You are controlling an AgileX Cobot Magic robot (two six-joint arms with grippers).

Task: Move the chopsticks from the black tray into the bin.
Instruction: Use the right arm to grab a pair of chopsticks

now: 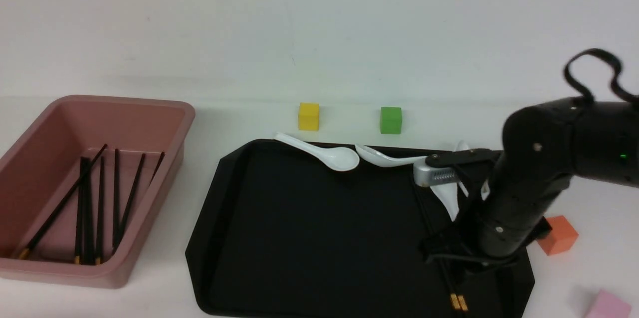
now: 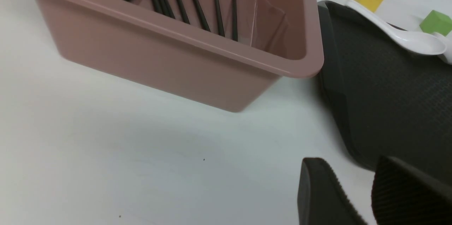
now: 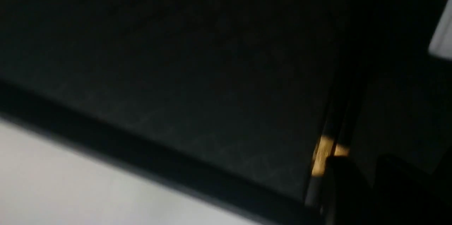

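Observation:
The black tray lies mid-table. A pair of chopsticks lies along its right side, gold tips near the front rim. My right gripper is low over them. In the right wrist view, which is very dark, the gold tips show just beside one fingertip; whether the jaws hold the sticks is unclear. The pink bin stands at the left with several chopsticks inside. My left gripper is open and empty over bare table in front of the bin and the tray.
At least four white spoons lie at the tray's far and right rim. A yellow cube and a green cube stand behind the tray. An orange cube and a pink block sit to its right.

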